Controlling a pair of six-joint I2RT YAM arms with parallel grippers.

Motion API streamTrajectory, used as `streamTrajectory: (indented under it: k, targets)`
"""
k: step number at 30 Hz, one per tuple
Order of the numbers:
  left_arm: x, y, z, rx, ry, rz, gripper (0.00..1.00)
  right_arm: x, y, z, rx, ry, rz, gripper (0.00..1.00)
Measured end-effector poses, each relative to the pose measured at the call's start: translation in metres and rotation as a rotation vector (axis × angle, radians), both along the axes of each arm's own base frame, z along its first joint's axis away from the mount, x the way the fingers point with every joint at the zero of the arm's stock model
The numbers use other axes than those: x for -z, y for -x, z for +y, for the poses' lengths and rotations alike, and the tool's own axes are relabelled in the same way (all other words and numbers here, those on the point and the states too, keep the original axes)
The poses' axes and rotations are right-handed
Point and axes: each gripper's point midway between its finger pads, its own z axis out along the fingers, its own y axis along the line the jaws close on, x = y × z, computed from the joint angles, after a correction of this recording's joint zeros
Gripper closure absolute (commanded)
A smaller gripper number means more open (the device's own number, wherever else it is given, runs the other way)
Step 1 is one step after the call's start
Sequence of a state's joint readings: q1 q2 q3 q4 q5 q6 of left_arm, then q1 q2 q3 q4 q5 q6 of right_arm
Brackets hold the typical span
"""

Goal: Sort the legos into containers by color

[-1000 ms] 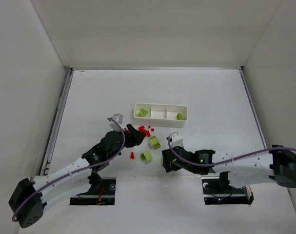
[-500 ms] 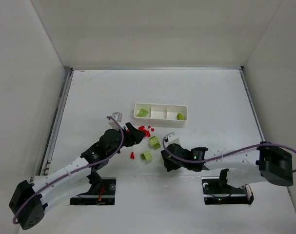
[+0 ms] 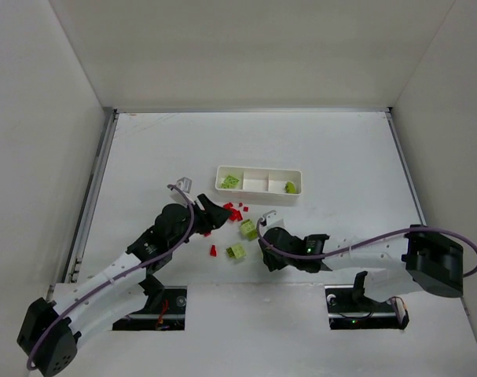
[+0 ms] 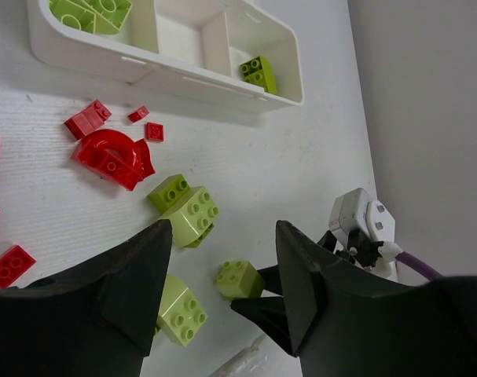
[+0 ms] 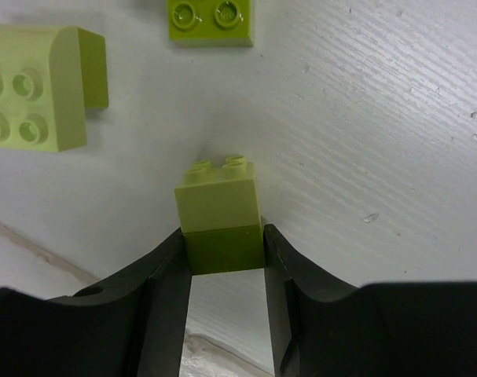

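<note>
My right gripper is shut on a small lime-green brick that stands low on the table; in the left wrist view the same brick shows between those black fingers. In the top view my right gripper sits just right of a loose lime block. My left gripper is open and empty, above the red pieces and a lime block; from above it is left of the red pile. The white tray holds lime bricks in its left and right compartments.
A larger rounded lime block and a small lime brick lie just beyond my right fingers. One red piece lies apart, near the front. The tray's middle compartment holds nothing. White walls enclose the table.
My right gripper has moved left and a little forward, toward the lime blocks. My left gripper has shifted slightly back and left. The loose bricks have not moved.
</note>
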State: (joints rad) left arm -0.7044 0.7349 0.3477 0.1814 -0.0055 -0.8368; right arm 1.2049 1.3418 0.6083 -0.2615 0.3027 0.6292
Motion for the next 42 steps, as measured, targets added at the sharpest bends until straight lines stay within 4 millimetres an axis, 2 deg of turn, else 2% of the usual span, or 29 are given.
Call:
streamTrajectory:
  k: [2, 4, 7, 10, 14, 17, 21, 27, 34, 42]
  targets:
    - [-0.001, 0.0, 0.001, 0.0, 0.014, 0.007, 0.48, -0.001, 0.0, 0.001, -0.005, -0.002, -0.002, 0.7]
    - [-0.003, 0.0, 0.001, 0.003, 0.03, 0.014, 0.49, -0.002, -0.001, 0.001, -0.007, -0.005, -0.006, 0.72]
    - [-0.006, 0.004, -0.003, 0.027, 0.062, 0.035, 0.5, -0.019, -0.002, 0.004, -0.006, -0.056, -0.027, 0.73]
    - [-0.013, 0.01, -0.01, 0.069, 0.117, 0.066, 0.48, -0.059, -0.005, 0.011, -0.005, -0.193, -0.08, 0.74]
    - [-0.034, 0.014, -0.023, 0.129, 0.22, 0.085, 0.42, -0.117, -0.018, 0.015, 0.008, -0.395, -0.164, 0.74]
    - [-0.049, 0.019, -0.031, 0.173, 0.282, 0.093, 0.39, -0.14, -0.032, 0.016, 0.024, -0.482, -0.206, 0.74]
    - [-0.057, 0.03, -0.043, 0.231, 0.32, 0.108, 0.37, -0.14, -0.04, 0.018, 0.023, -0.486, -0.212, 0.74]
    - [-0.048, 0.039, -0.056, 0.271, 0.304, 0.147, 0.38, -0.13, -0.04, 0.026, -0.012, -0.455, -0.196, 0.74]
    - [-0.032, 0.037, -0.062, 0.262, 0.249, 0.169, 0.38, -0.128, -0.043, 0.034, -0.026, -0.442, -0.19, 0.74]
    - [-0.028, 0.032, -0.073, 0.27, 0.213, 0.156, 0.4, -0.126, -0.044, 0.045, -0.043, -0.447, -0.179, 0.74]
